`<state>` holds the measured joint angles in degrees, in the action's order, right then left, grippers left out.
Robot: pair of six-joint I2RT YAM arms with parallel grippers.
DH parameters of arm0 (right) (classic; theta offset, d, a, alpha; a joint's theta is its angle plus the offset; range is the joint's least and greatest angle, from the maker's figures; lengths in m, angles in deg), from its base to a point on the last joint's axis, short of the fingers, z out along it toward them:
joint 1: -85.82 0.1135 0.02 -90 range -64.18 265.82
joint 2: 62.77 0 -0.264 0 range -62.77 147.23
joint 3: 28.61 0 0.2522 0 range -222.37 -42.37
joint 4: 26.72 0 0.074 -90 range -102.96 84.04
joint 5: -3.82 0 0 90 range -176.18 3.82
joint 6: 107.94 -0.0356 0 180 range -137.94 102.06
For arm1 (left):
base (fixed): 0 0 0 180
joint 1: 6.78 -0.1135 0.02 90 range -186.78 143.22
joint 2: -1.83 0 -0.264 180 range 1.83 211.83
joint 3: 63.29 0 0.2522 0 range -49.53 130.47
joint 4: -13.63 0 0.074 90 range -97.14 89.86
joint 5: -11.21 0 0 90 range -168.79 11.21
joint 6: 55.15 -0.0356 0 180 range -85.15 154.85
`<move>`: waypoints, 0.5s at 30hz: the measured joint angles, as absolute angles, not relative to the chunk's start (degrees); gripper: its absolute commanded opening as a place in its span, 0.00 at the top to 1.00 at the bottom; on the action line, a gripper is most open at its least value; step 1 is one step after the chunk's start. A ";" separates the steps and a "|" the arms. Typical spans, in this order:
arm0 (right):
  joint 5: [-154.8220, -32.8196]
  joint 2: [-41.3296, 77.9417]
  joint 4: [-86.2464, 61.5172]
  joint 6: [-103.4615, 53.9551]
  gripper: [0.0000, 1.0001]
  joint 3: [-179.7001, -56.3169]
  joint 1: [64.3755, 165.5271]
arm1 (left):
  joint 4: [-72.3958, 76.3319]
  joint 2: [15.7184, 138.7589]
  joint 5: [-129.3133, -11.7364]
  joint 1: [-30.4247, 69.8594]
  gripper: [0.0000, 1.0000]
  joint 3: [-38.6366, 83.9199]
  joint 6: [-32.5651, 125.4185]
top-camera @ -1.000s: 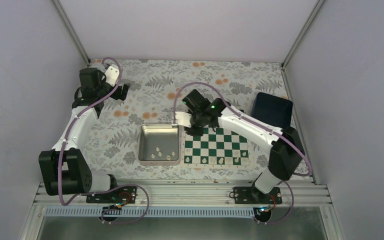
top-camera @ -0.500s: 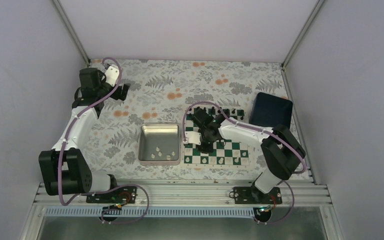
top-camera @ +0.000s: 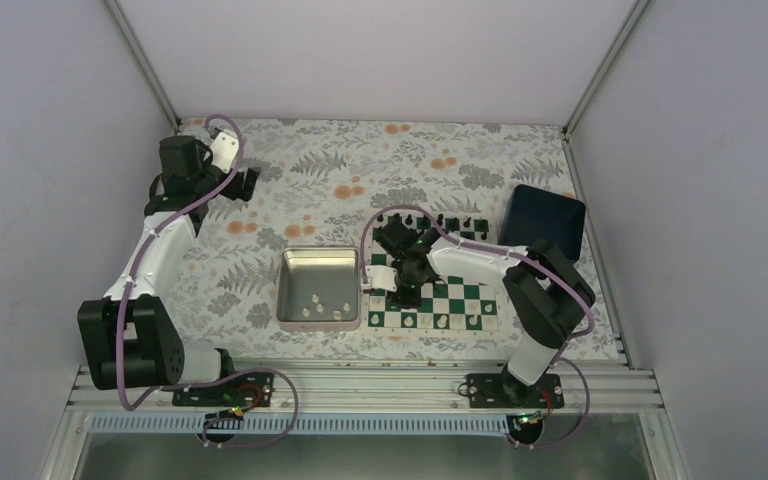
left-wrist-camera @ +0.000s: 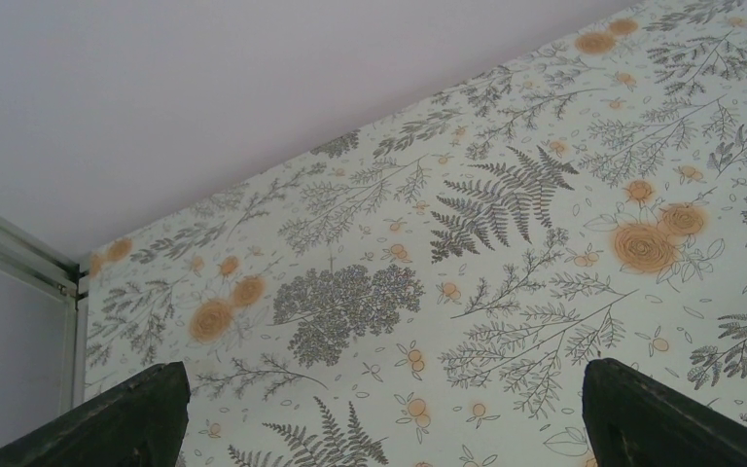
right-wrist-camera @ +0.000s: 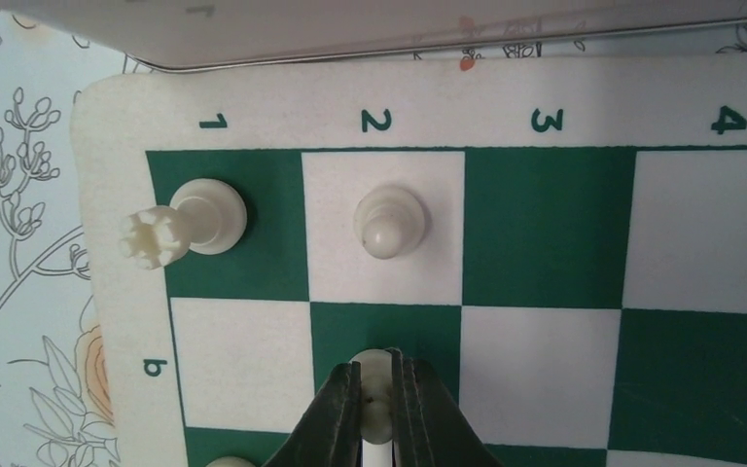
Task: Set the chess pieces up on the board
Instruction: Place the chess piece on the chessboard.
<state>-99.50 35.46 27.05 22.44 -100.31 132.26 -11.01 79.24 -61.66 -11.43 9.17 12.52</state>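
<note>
We begin with the cream piece (right-wrist-camera: pixel 374 401) in the right hand (right-wrist-camera: pixel 377 377). The two dark fingers are clamped on its upper part and hold it upright over the green square in the column marked 2, one square along from a cream pawn (right-wrist-camera: pixel 390 224). Whether its base has met the board (right-wrist-camera: pixel 545 229) we cannot tell, because the fingers hide it. We judge the high grip is meant to let the base settle flat without the fingers knocking its neighbours.

Next to the pawn, on the corner square under the 1, stands a rook (right-wrist-camera: pixel 210 214). From above we see a few cream men (top-camera: pixel 440 321) along the board's near edge and black pieces (top-camera: pixel 460 222) along the far edge, so the set-up looks partly done. The loose pieces (top-camera: pixel 320 306) lie in the silver tray (top-camera: pixel 286 290) just left of the board — we take that to be the supply.

The left hand (left-wrist-camera: pixel 384 375) hangs well apart at the far left of the tabletop (top-camera: pixel 360 165). Its fingers are spread wide with nothing between them — probably parked out of the way. A dark blue box (top-camera: pixel 545 220) sits just beyond the board's far right corner.

The tabletop wears a pale cloth printed with grey ferns and orange flowers. Plain lilac walls (top-camera: pixel 380 60) with metal frame rails close it in on three sides.
</note>
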 measured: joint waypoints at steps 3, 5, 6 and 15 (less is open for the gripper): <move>-99.63 35.88 27.11 22.46 0.90 -100.66 132.26 | -11.01 79.26 -61.66 -11.43 0.00 9.17 12.52; -99.63 35.94 27.11 22.44 0.85 -100.72 132.26 | -11.01 79.26 -61.66 -11.43 0.00 9.17 12.52; -99.59 35.96 27.05 22.53 0.83 -100.72 132.26 | -11.01 79.26 -61.66 -11.43 0.00 9.17 12.50; -99.30 35.75 27.77 22.77 0.58 -101.57 132.26 | -11.01 79.26 -61.64 -11.43 0.00 9.17 12.35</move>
